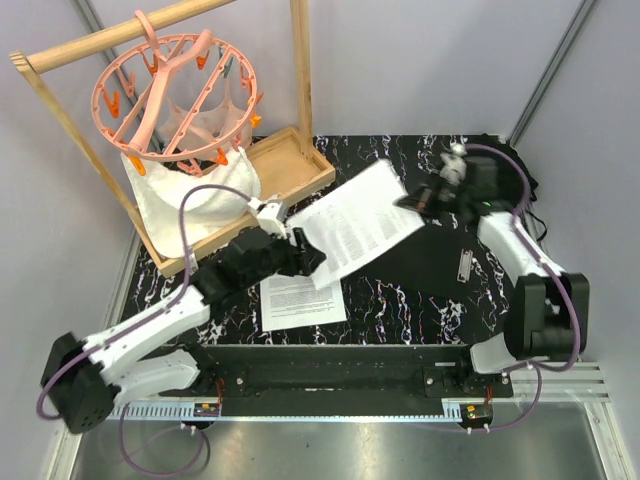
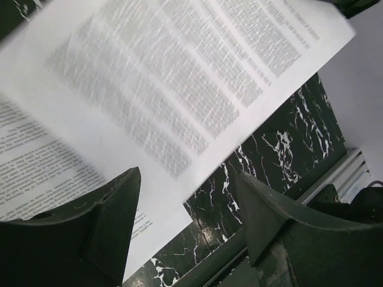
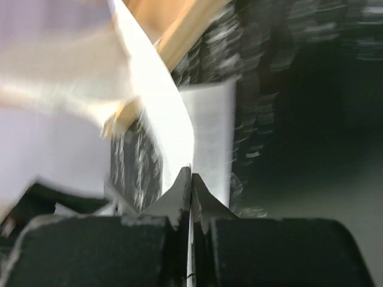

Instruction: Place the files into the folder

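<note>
Two jaws of the right gripper (image 3: 191, 173) pinch the edge of a white printed paper sheet (image 1: 355, 225), which hangs partly over the flat matte black folder (image 1: 425, 268). The left gripper (image 2: 187, 174) has its jaws wide apart near the other end of the sheet. A second printed sheet (image 1: 300, 300) lies on the black marbled table (image 1: 400, 305).

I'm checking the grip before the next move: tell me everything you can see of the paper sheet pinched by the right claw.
The sheet is white paper densely printed with black text, rectangular, no creases showing. It slants across the black marbled table, its right short edge pinched in the shut right claw and bowed upward there. Its left end overlaps a second printed sheet lying flat, beside the open left claw, which is not closed on it. Both wrist views blur it.
</note>
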`<state>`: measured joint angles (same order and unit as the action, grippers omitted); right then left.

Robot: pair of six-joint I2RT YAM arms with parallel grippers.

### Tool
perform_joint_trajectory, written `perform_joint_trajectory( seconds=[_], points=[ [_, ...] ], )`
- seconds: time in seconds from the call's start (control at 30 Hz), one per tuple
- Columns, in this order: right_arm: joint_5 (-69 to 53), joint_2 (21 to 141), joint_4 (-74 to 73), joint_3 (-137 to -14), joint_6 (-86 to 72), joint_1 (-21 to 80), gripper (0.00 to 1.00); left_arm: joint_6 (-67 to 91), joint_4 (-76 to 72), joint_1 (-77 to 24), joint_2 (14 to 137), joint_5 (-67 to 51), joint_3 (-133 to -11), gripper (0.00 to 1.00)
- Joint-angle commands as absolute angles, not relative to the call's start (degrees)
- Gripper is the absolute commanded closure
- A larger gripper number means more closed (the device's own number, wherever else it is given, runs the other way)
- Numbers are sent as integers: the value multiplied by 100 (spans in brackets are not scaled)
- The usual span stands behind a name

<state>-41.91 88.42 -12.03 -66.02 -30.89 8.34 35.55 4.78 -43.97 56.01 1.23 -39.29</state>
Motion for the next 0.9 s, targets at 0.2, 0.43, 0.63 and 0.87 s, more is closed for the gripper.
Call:
perform_joint_trajectory(
  seconds=[0.2, 0.43, 0.63, 0.87],
  points=[
    [-2225, 7436, -246, -3684, -4210, -984, 100, 3410, 35, -4860, 8365, -1011, -5974, 32],
    [-838, 6706, -264, -2927, -3920, -1046, 100, 3313, -193, -4860, 10043, -1397, -7127, 34],
    [-387, 6741, -237, -2725, -3858, -1055, 100, 3357, -229, -4860, 11212, -1898, -8120, 35],
    [-606, 7058, -96, -2821, -3929, -1055, 100, 3428, -237, -4860, 11882, -2013, -8631, 36]
  ],
)
